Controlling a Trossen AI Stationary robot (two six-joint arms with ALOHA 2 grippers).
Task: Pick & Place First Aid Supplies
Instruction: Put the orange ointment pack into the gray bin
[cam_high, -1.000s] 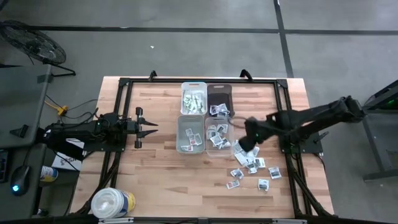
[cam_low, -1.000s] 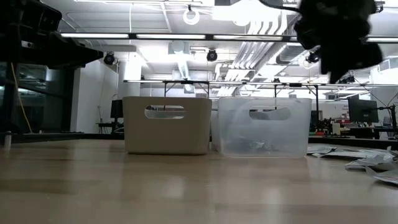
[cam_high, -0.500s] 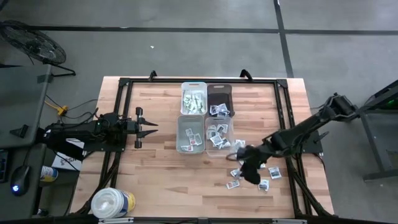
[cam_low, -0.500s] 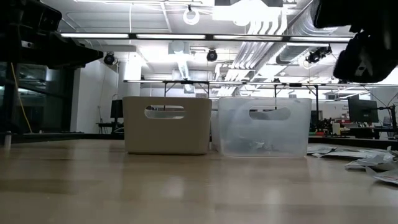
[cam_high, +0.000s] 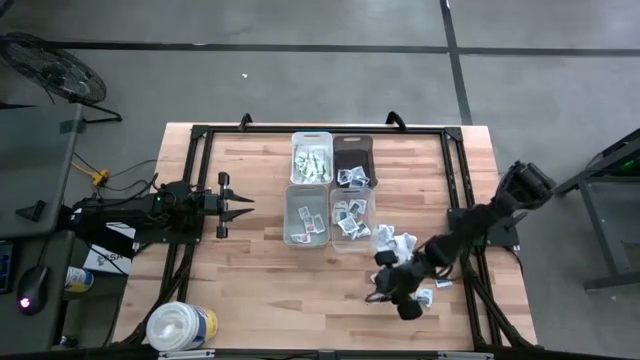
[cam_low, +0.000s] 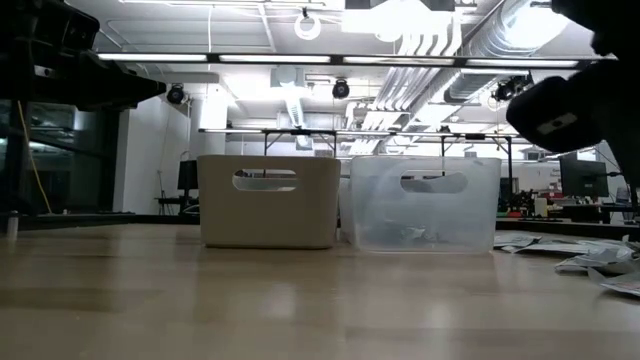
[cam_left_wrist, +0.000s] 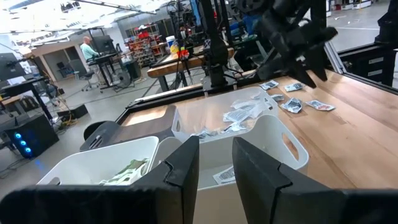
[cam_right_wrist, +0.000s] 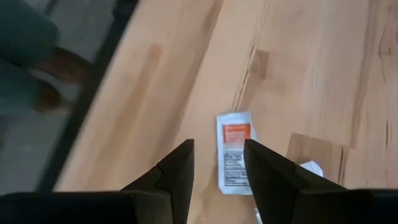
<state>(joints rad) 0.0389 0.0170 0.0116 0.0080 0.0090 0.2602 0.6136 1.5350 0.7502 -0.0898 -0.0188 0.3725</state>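
Observation:
The first aid supplies are small white packets; a loose scatter (cam_high: 408, 252) lies on the wood right of the bins, and more fill the bins. My right gripper (cam_high: 388, 290) hovers low over the front end of that scatter. In the right wrist view it (cam_right_wrist: 217, 150) is open, and a white packet with an orange band (cam_right_wrist: 234, 153) lies flat on the table just beyond the fingertips (cam_right_wrist: 185, 149), touching neither. My left gripper (cam_high: 236, 208) waits open at the table's left, pointing at the bins, its fingers (cam_left_wrist: 186, 163) holding nothing.
Four small bins stand together at mid-table: one with greenish packets (cam_high: 311, 157), a dark one (cam_high: 352, 152), a clear one (cam_high: 306, 228) and one (cam_high: 364, 205) beside the scatter. A big white tub (cam_high: 180, 326) sits at the front left corner. A black frame (cam_high: 455, 170) borders the table.
My right arm has swung from beside the bins toward the table's front and come down over the loose packets. The left arm has not moved.

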